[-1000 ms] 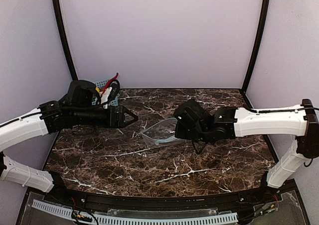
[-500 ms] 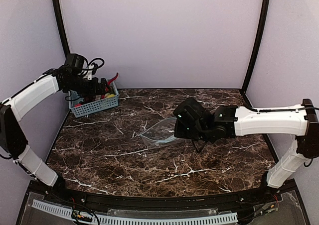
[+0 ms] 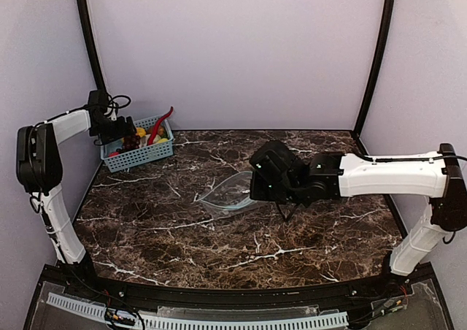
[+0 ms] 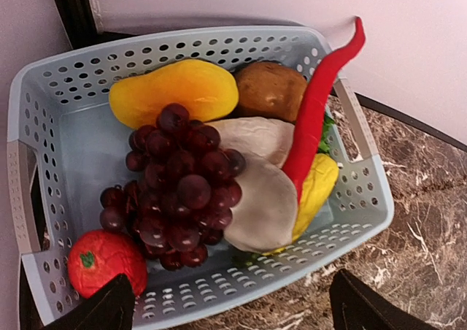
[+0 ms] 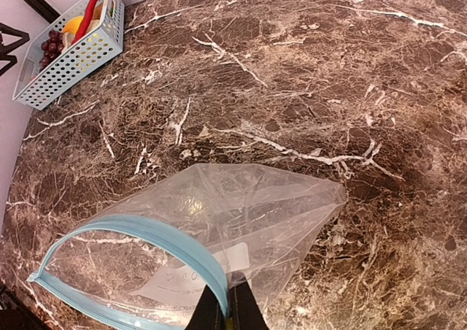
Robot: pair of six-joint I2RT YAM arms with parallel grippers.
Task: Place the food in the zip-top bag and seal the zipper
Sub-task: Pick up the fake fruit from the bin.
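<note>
Left arm extended far left, left gripper (image 4: 233,306) spread wide. Right arm extended inward, right gripper (image 5: 222,312) clamping zip-top bag (image 5: 248,220).

Marble table (image 3: 219,242) bears mesh basket (image 3: 142,155) (far-left corner); zip-top bag (image 3: 225,193) mid-table.

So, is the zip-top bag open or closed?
Open. The zipper bows into a wide loop, sides apart; the right end effector pinches the bag at its edge.

Top view looks down from high behind the arms, whole table (image 3: 219,250) in sight, basket (image 3: 139,153) at the far left corner. Left wrist camera hangs close over that basket (image 4: 58,67), which fills the frame. Right wrist camera sits low by the bag (image 5: 241,220), facing the basket (image 5: 73,60) well off. All three views share it.
</note>
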